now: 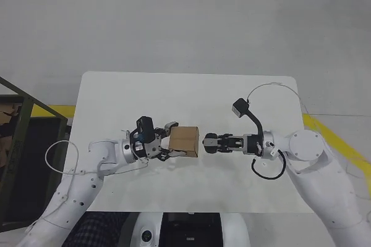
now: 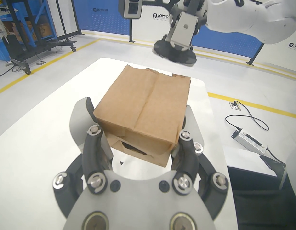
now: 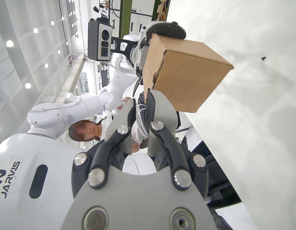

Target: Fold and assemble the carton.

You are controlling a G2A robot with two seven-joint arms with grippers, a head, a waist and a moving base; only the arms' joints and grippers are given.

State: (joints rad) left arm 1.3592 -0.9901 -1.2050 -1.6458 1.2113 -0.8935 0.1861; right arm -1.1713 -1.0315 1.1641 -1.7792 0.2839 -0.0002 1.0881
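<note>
The left gripper [image 2: 138, 107] is clamping the carton [image 1: 185, 141]: its two fingers [image 2: 77, 118] are spread wide and are pressing against opposite sides of the box at the end nearest that wrist. The right gripper [image 3: 140, 98] is holding nothing; its fingers [image 3: 160, 111] are standing almost together with only a narrow slit between them, and their tips are sitting just at the opposite end of the carton, where contact cannot be confirmed. The two grippers are facing each other along one line, with the carton between them. The carton is being held in the air above the middle of the white table [image 1: 235, 99], folded into a closed brown box with a centre crease [image 2: 145, 101] running along its upper face. A loose flap [image 2: 140, 153] is hanging out under the end held by the left gripper, and the end facing the right gripper is showing a ragged, torn edge [image 3: 160, 71]. The carton is not resting on the table but is raised well above it. Beyond the table's left edge, a green-framed rack [image 1: 25, 117] is holding cardboard pieces. A power adapter [image 2: 249, 141] with its cable is lying on the floor beside the table.
</note>
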